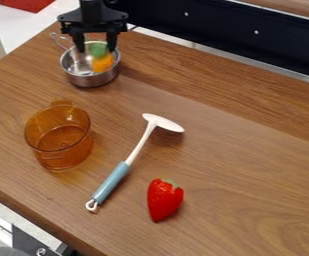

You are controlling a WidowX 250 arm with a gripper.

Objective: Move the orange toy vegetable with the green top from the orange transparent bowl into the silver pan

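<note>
The black gripper (96,48) hangs over a small steel pot (88,79) at the upper left, its two fingers apart and pointing down at the pot's rim. Between and just below them is a blurred orange thing with a green top (102,62), inside the pot's outline. Whether it rests on the pot's bottom I cannot tell. The pot's wire handle points to the upper left.
An amber transparent pot (61,136) stands at the left. Near the middle lies a white utensil with a blue handle (111,182), and a red strawberry (164,199) is to its right. A dark panel (227,31) runs along the wooden table's (250,150) back edge.
</note>
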